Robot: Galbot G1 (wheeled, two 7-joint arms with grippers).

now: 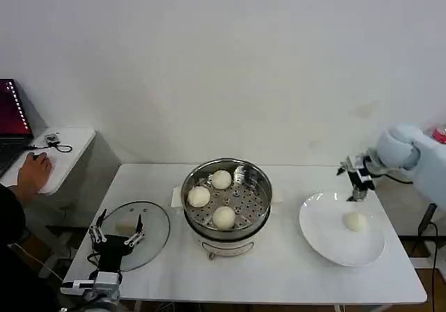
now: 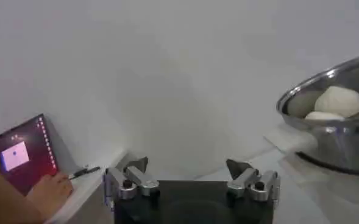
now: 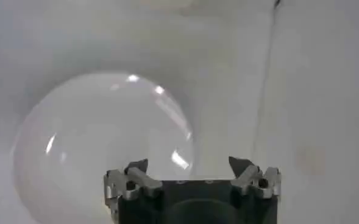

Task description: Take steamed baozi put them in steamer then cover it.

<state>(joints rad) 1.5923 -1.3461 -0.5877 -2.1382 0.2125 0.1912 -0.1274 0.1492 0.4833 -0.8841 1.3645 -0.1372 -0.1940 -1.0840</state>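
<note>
The steamer (image 1: 258, 186) stands at the table's middle with three steamed baozi (image 1: 199, 196) on its perforated floor. A fourth baozi (image 1: 355, 221) lies on the white plate (image 1: 327, 235) at the right. The cover (image 1: 155, 230), clear glass with a pale handle, lies flat on the table left of the steamer. My left gripper (image 1: 121, 218) is open and high over the cover's near side, holding nothing. In the left wrist view that gripper (image 2: 187, 165) faces the wall, with the steamer (image 2: 344, 137) and a baozi (image 2: 339, 100) off to one side. My right gripper (image 1: 358, 190) hangs open over the plate's far rim, above the plate (image 3: 75, 140).
A low side desk (image 1: 70, 152) with a laptop (image 1: 10, 117) stands beyond the table's left end. The white wall runs close behind the table. Bare tabletop lies in front of the steamer and between it and the plate.
</note>
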